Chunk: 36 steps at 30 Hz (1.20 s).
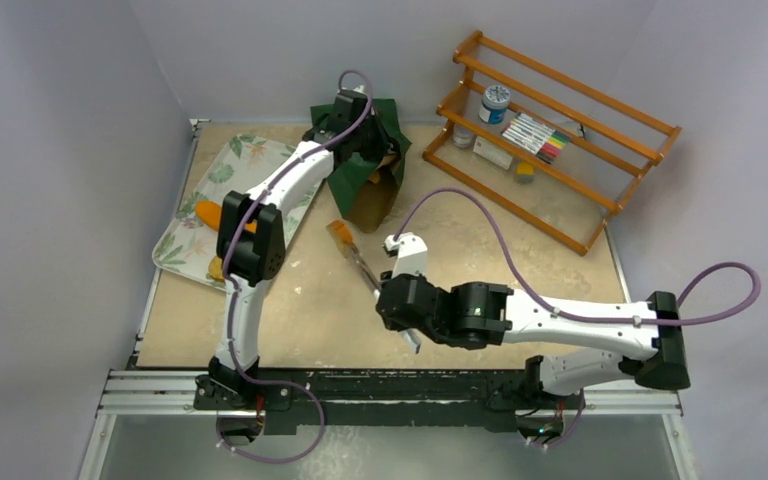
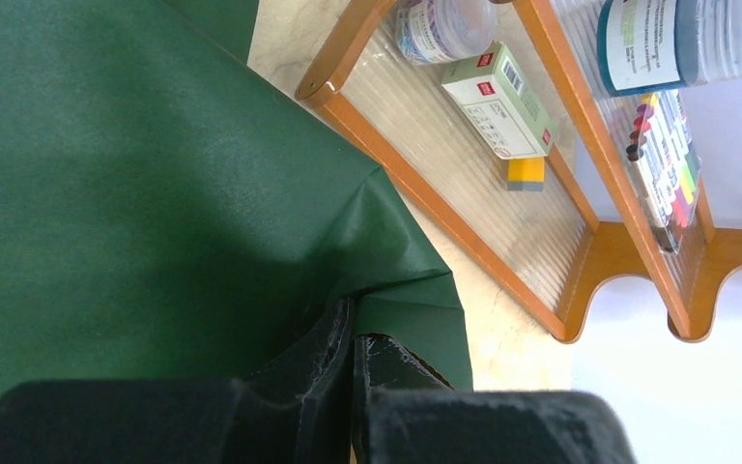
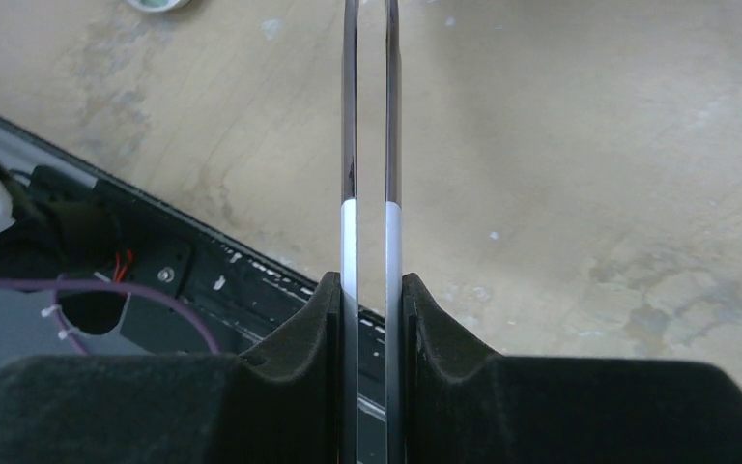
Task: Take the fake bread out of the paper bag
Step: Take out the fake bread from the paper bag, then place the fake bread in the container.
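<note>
The dark green paper bag [image 1: 365, 160] stands tilted at the back of the table, its brown inside showing at the open mouth. My left gripper [image 1: 345, 105] is shut on the bag's upper edge. In the left wrist view the green paper [image 2: 155, 174] is pinched between my left gripper [image 2: 353, 333]. My right gripper [image 1: 390, 290] is shut on metal tongs [image 1: 363, 265]. The tong tips hold an orange-brown bread piece [image 1: 340, 233] just in front of the bag's mouth. The right wrist view shows the two tong arms [image 3: 348, 145] squeezed in my right gripper [image 3: 371, 290]; the bread is out of that view.
A floral tray [image 1: 245, 155] at the left holds an orange bread piece [image 1: 210, 212] and another [image 1: 217, 268], partly behind the left arm. A wooden rack [image 1: 560, 140] at the back right carries a jar [image 1: 495, 103], markers [image 1: 538, 137] and a box [image 1: 492, 152].
</note>
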Available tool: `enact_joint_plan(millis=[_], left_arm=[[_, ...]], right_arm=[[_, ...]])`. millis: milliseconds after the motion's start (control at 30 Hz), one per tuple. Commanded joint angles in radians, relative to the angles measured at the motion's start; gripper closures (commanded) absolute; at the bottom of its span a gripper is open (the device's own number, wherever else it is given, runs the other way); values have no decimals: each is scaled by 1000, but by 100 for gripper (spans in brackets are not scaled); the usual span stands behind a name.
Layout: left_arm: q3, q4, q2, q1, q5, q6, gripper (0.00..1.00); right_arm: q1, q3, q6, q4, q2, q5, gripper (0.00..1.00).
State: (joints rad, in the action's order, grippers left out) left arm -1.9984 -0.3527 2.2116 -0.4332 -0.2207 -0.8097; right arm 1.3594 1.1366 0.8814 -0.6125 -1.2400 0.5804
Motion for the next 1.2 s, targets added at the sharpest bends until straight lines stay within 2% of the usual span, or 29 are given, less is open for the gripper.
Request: enact_joint_plan(millis=[0,267,567,800,1167], left_arm=[[-52,7,-84,19,10,9,100],[-115,-76,-103,48,-54,51,100],[-140,-111,-126,105,-129,59,100],[-169,-131,-119,138,-153,64,100],[-204,-133,-101,147,-144,54,100]], right_arm=[[27,33,-75,198,-46,-28,100],[11,52,-238,509,-203,-114,100],[-162,114,-358,763,-359,-235,100],[-275,238,-411,846,-519,-384,100],[-386,404,-434,955,-758,-572,100]])
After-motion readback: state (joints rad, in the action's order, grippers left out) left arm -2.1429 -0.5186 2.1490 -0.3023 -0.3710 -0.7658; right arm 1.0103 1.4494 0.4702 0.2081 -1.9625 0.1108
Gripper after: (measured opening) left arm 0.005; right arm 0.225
